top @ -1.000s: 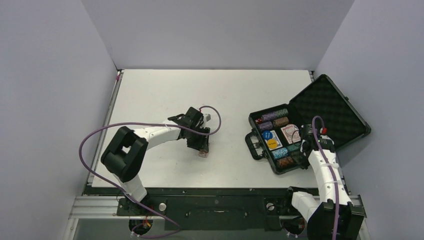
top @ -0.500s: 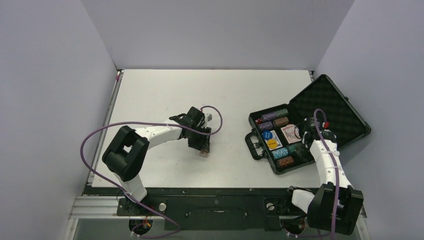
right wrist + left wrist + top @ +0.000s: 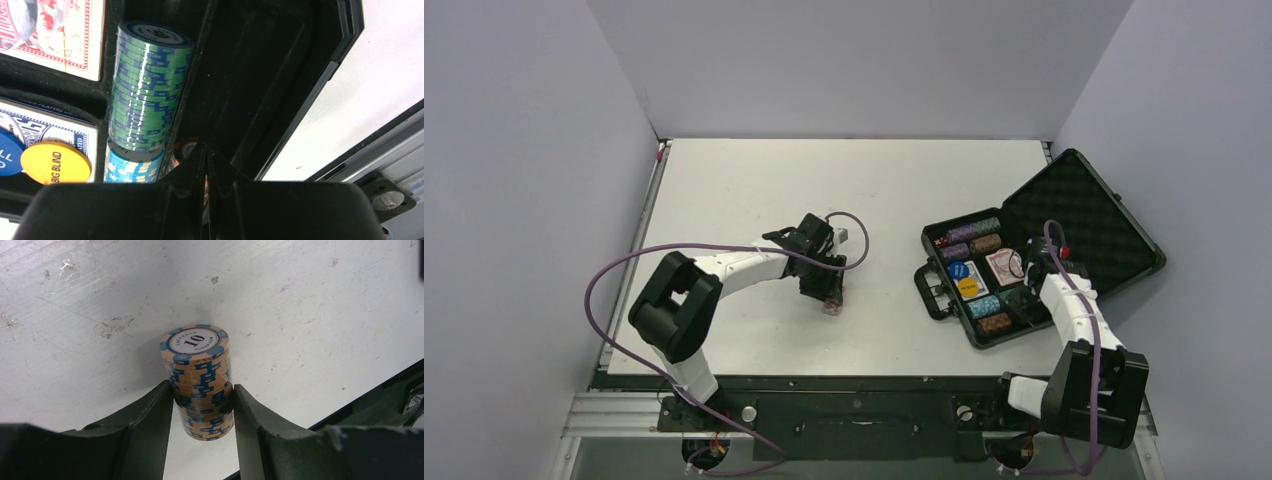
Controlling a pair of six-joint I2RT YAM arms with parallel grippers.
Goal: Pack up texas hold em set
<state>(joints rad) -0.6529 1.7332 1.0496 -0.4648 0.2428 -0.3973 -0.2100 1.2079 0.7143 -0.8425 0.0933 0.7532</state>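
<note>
- Overhead view: a white table [image 3: 754, 180] is walled on three sides. The left gripper [image 3: 828, 298] points down near the table's middle, over an orange-and-blue chip stack [image 3: 830, 307]. Well apart, at the right edge, the black case [image 3: 1079, 215] lies open. Its foam-lined lid is tilted back to the far right and its handle [image 3: 929, 290] faces the table's middle. The tray holds rows of chips, a blue disc [image 3: 956, 269] just beside a yellow disc [image 3: 968, 288], a red-backed card deck [image 3: 1005, 266], and red dice [image 3: 940, 241] in the far-left corner. The right gripper [image 3: 1032, 275] hangs over the tray's right part, its jaws too small to read here.
- Left wrist view: two dark fingers [image 3: 145, 425] press the orange-and-blue chip stack from both sides, at about mid-height. The top chip reads "10". Whether the stack's base touches the table cannot be told.
- Right wrist view: the right gripper's fingertips [image 3: 196, 165] meet with no gap and hold nothing. They sit over a dark slot of the tray, just right of a green chip stack [image 3: 145, 85] lying on its side. A light-blue chip stack [image 3: 131, 167] lies end to end with the green one. The yellow disc reads "BIG BLIND" and rests on a blue-backed deck [image 3: 45, 127].
</note>
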